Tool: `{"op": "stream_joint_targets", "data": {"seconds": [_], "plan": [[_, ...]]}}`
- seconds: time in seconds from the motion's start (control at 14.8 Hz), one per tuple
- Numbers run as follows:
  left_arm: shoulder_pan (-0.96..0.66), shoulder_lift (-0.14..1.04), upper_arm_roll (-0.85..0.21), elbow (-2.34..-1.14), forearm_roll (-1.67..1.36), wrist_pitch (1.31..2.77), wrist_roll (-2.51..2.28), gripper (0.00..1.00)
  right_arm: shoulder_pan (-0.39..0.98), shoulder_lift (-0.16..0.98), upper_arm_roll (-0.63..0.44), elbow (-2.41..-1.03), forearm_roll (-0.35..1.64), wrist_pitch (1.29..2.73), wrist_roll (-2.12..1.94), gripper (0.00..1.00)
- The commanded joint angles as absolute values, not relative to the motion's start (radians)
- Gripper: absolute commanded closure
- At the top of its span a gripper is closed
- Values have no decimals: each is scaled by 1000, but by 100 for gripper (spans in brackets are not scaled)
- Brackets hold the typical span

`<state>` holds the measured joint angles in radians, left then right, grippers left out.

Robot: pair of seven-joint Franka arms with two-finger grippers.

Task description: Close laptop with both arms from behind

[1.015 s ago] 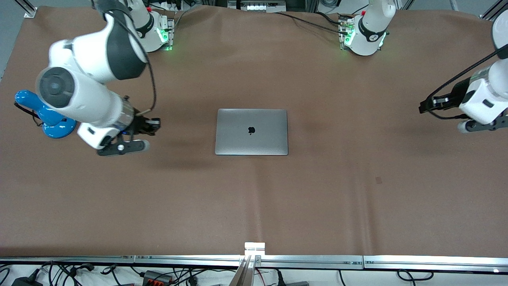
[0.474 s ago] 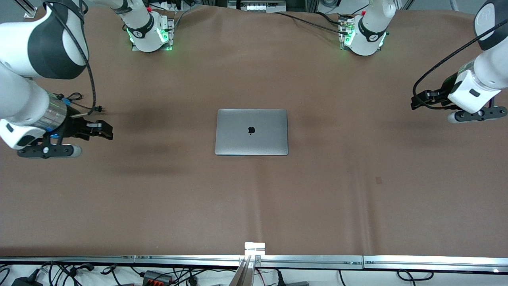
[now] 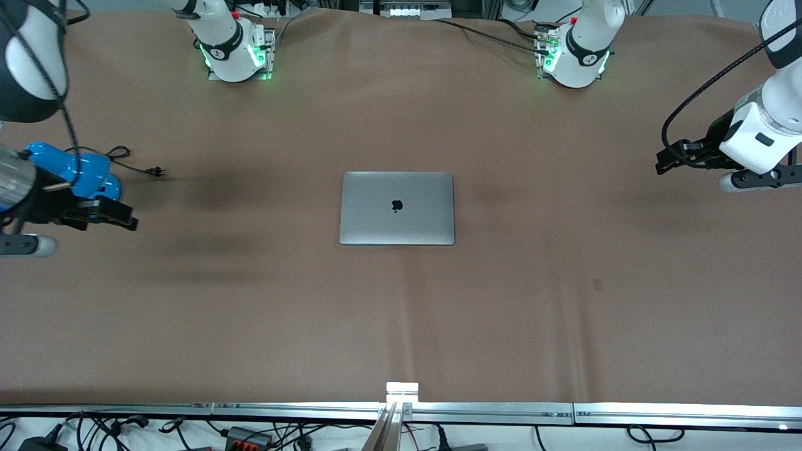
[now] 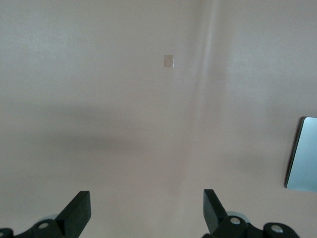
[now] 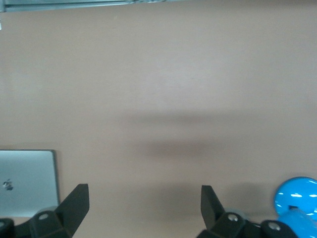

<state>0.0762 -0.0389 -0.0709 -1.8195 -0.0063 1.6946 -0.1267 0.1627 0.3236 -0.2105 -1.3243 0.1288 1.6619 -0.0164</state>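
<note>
Right gripper (image 5: 144, 206) hangs over bare brown table cover (image 5: 163, 74), its two black fingers (image 5: 74, 201) spread wide apart with nothing between them. Closed grey laptop (image 5: 27, 181) lies flat on the cover, lid up with the dark logo showing, partly cut off at the frame edge and just beside one finger in this view. Blue lamp (image 5: 297, 196) shows partly past the second finger, and a metal rail (image 5: 89, 5) runs along the table edge.
</note>
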Motion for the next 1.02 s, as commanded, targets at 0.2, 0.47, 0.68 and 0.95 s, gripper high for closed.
{"op": "stream_joint_targets", "data": {"seconds": [0.2, 0.47, 0.68, 0.95], "plan": [[87, -18, -78, -1784, 12, 1647, -104, 0, 77, 244, -112, -1391, 43, 1664, -26, 0], [86, -17, -78, -1784, 12, 1647, -104, 0, 17, 229, -49, -1407, 18, 1664, -29, 0], [87, -17, -78, -1784, 12, 1647, -103, 0, 18, 198, -49, -1445, 15, 1657, -43, 0], [87, -17, -78, -1784, 12, 1647, -103, 0, 20, 53, -51, -1658, 2, 1725, -46, 0]]}}
